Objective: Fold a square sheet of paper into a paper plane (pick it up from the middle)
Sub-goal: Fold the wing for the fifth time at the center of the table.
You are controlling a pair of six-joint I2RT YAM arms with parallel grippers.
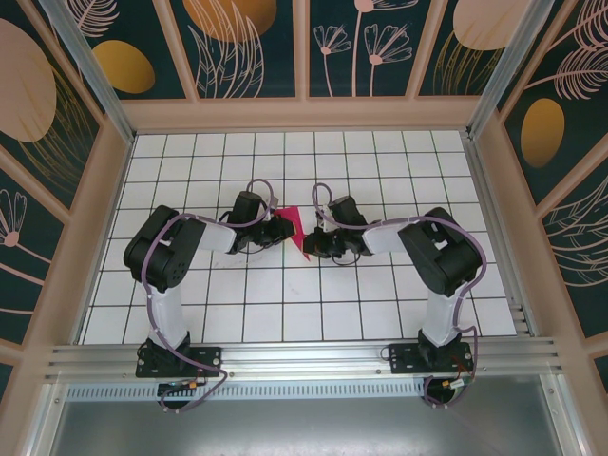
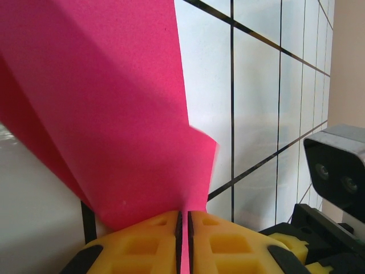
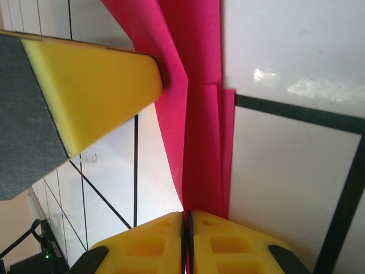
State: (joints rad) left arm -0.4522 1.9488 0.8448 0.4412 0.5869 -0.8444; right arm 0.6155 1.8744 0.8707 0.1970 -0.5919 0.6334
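The pink paper (image 1: 294, 231) was thin, matte magenta, no longer a flat square. It was folded into layered panels with sharp straight creases, and it stood up off the table (image 1: 380, 294) near the middle, between the two grippers. In the left wrist view one broad smooth panel rose away from the fingers, its free corner curling slightly. In the right wrist view several narrow layers overlapped along a long centre fold.

The table was glossy white, ruled into squares by thin black lines, and it caught soft reflections. Peach-coloured frames and dark teal panels with leaf patterns walled it on three sides. A ribbed aluminium rail (image 1: 304, 356) ran along the near edge. Open tiles lay on every side of the paper, and both side walls were well apart from it.

The left gripper (image 2: 183, 220) had its blocky yellow foam pads pressed together, pinching the paper's lower edge in the slit between them. The right gripper (image 3: 186, 220) likewise had its pads closed on the folded layers. One yellow pad of the left gripper lay against the paper's side in the right wrist view.

From above, both arms bent at the elbow and reached inward, their wrists nearly meeting at the paper.
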